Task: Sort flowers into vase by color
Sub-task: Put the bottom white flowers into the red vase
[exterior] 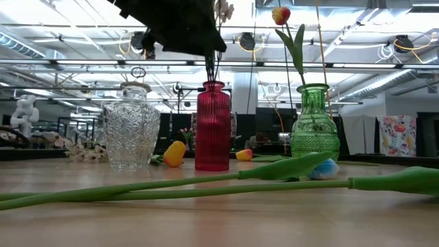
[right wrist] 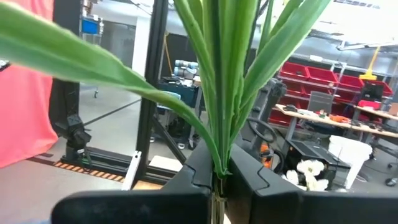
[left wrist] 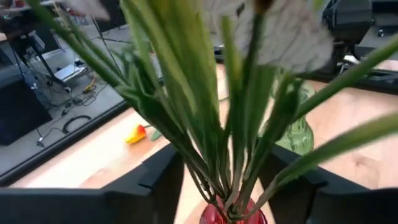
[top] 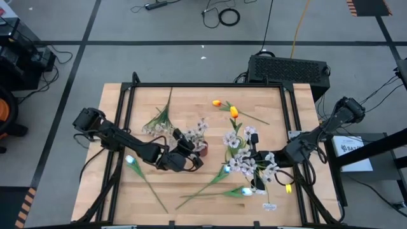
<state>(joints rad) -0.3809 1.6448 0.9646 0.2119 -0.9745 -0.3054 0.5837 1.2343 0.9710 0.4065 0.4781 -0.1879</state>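
A red vase (top: 203, 150) (exterior: 212, 127) holds pale blossom sprays (top: 198, 130). My left gripper (top: 186, 151) (left wrist: 227, 171) is open above its mouth, one finger on each side of the green stems (left wrist: 217, 143) and clear of them. My right gripper (top: 257, 158) (right wrist: 217, 171) is shut on another blossom spray (top: 245, 164) near the green vase (top: 236, 137). The green vase (exterior: 314, 127) holds an orange tulip (top: 234, 112) (exterior: 281, 15). A clear glass vase (exterior: 130, 127) stands beside the red one. My right gripper pinches the blossom spray's stem between its two fingers, just below where the long leaves (right wrist: 230, 74) fan out (right wrist: 217, 177). The leaves rise straight out of the hold. I cannot tell whether the spray's lower end touches anything.
Three white-blue tulips lie flat on the near half of the table (top: 130, 159) (top: 227, 168) (top: 247, 191), their long stems crossing the front (exterior: 206, 182). An orange tulip (top: 217, 102) lies near the far edge, and a loose spray (top: 159, 121) lies at far left.
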